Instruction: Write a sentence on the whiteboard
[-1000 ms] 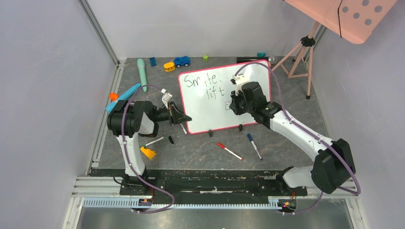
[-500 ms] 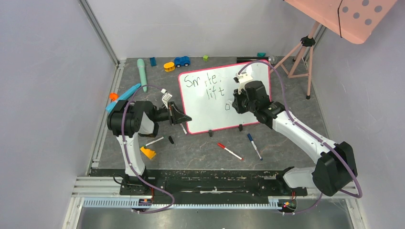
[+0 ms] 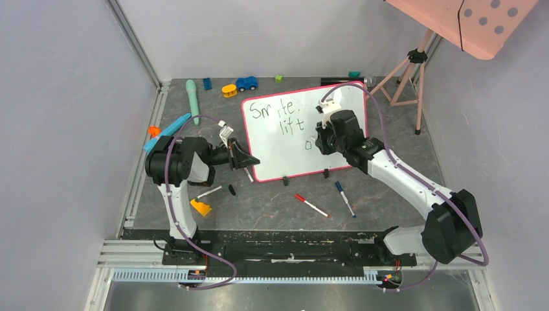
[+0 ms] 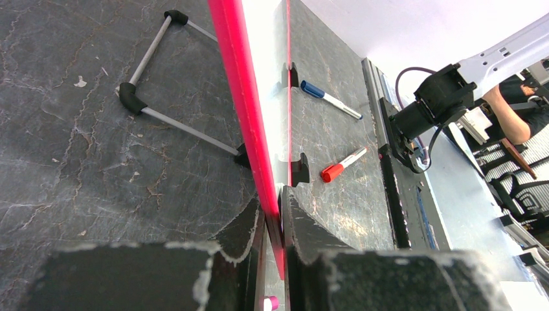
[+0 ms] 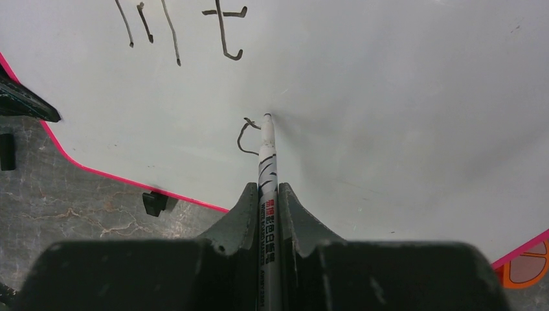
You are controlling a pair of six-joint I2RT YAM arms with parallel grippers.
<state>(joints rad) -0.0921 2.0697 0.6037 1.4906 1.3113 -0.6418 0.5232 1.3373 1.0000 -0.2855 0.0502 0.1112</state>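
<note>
Glossy white whiteboard (image 3: 272,152) with a thin pink-red frame stands mid-tabletop, the black handwritten sentence (image 3: 277,111) at its upper left. Left gripper (image 4: 272,202) pinches its frame; right gripper (image 5: 266,194) is clamped tight on a white marker (image 5: 266,152) touching the board. Dark grey marbled tabletop (image 3: 272,207), pale lilac walls (image 3: 65,97).

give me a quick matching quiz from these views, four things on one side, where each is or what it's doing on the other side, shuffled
Column one:
1. left gripper
2. right gripper
3. red-capped marker
4. blue toy car

Column two:
a. shut on the writing marker, its tip at the whiteboard
b. on the table beyond the whiteboard's far edge
c. shut on the whiteboard's pink-red edge
d. lying loose on the table in front of the whiteboard

Pairs: 1-c, 2-a, 3-d, 4-b
</note>
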